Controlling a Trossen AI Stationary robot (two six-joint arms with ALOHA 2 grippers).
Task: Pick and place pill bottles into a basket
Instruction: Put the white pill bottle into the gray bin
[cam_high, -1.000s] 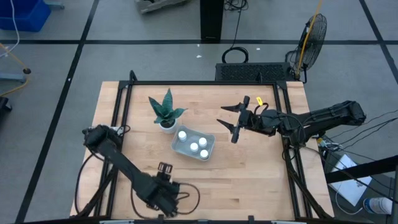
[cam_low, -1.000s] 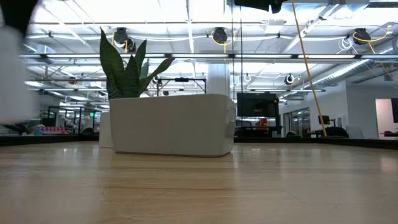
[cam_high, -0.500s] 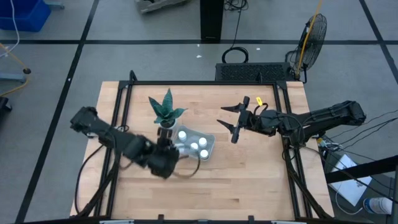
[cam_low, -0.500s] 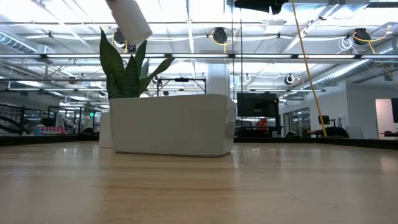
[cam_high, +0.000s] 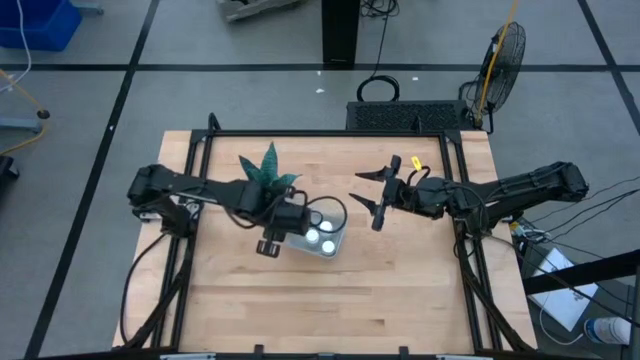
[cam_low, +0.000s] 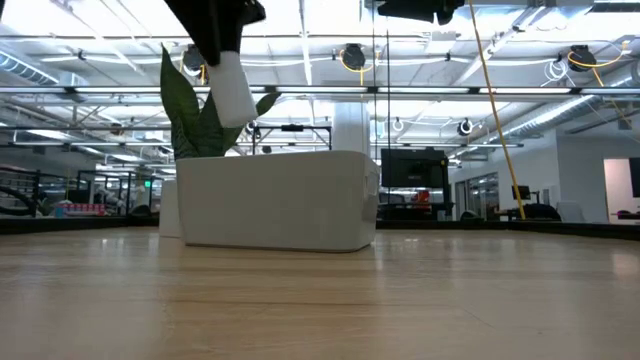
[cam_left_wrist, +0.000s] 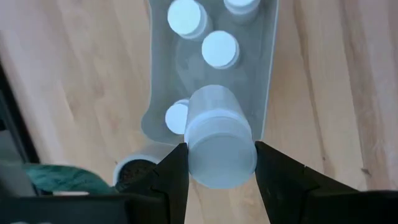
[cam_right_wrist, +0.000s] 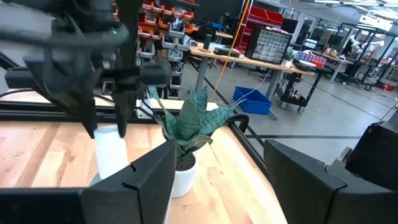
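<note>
My left gripper (cam_left_wrist: 216, 163) clamps a tiny white cylindrical pill bottle (cam_left_wrist: 219, 144) above the shallow grey-blue opaque basket (cam_left_wrist: 271, 56). Dropped here, it could strike the capped bottles (cam_left_wrist: 220, 48) below. Right gripper (cam_high: 372, 198), fingers spread, waits aside.
</note>
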